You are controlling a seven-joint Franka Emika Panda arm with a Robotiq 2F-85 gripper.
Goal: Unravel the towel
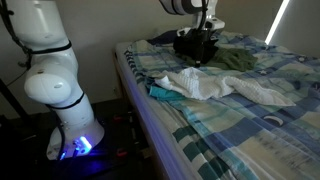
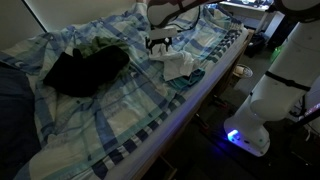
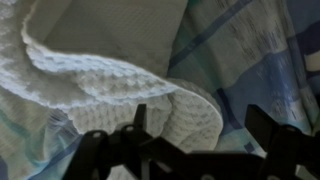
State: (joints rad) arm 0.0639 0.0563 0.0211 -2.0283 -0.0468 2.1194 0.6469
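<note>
A crumpled white waffle-weave towel (image 1: 212, 85) lies on the plaid bed cover (image 1: 250, 125), seen in both exterior views (image 2: 178, 66). A teal cloth (image 1: 160, 93) pokes out under its near edge. My gripper (image 1: 203, 42) hangs just above the towel's far side and also shows in an exterior view (image 2: 160, 43). In the wrist view the towel (image 3: 90, 70) fills the left and centre, with a rounded fold lying between my spread fingers (image 3: 200, 125). The gripper is open and holds nothing.
A heap of dark and green clothing (image 2: 85, 68) (image 1: 228, 58) lies on the bed beyond the towel, also seen behind my gripper. The bed edge (image 1: 140, 100) runs close to the towel. The robot base (image 1: 66, 141) stands on the floor beside the bed.
</note>
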